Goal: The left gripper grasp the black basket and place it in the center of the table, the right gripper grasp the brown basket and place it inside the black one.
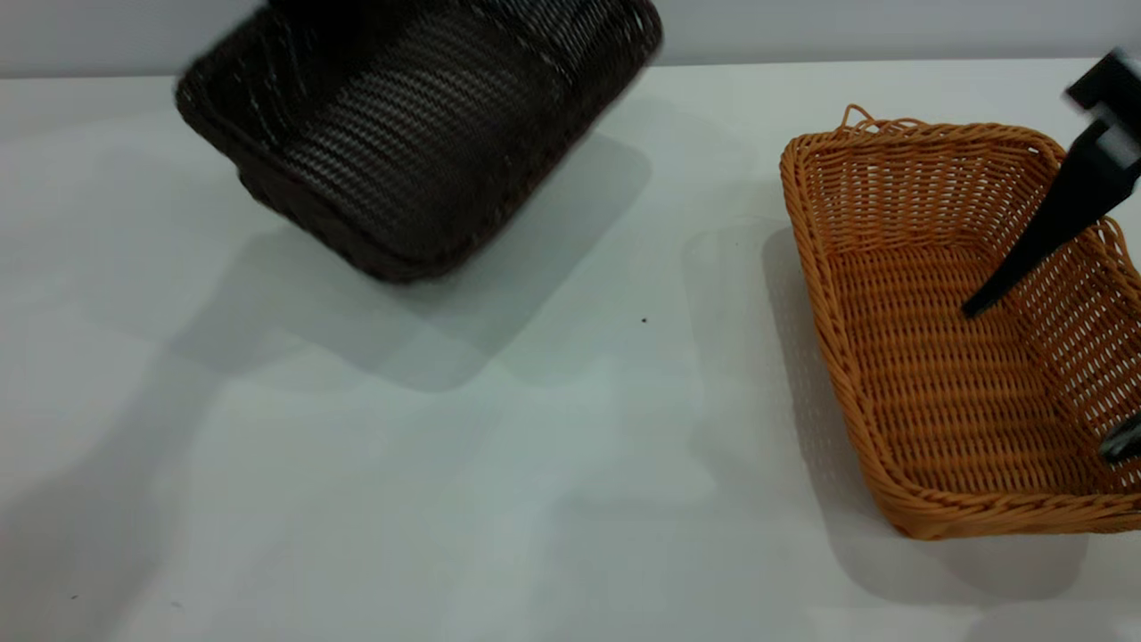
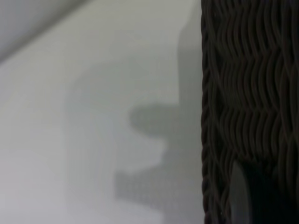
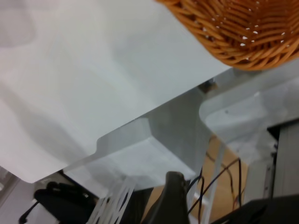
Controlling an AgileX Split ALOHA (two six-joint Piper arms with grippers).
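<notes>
The black basket [image 1: 419, 134] hangs tilted above the table [image 1: 535, 464] at the far left, its shadow on the surface below. In the left wrist view its weave [image 2: 252, 84] fills one side. One finger [image 2: 243, 196] of the left gripper presses against that weave; the rest of the gripper is hidden. The brown basket [image 1: 945, 357] stands on the table at the right. The right gripper [image 1: 1045, 374] is open above the basket's right wall. One long black finger [image 1: 1034, 241] hangs in the air above the basket, and another dark part [image 1: 1123, 441] shows at the frame edge.
The middle of the table [image 1: 579, 401] between the two baskets is bare. In the right wrist view, a corner of the brown basket [image 3: 243, 37] lies near the table's edge [image 3: 140, 121], with cables and frame parts beyond it.
</notes>
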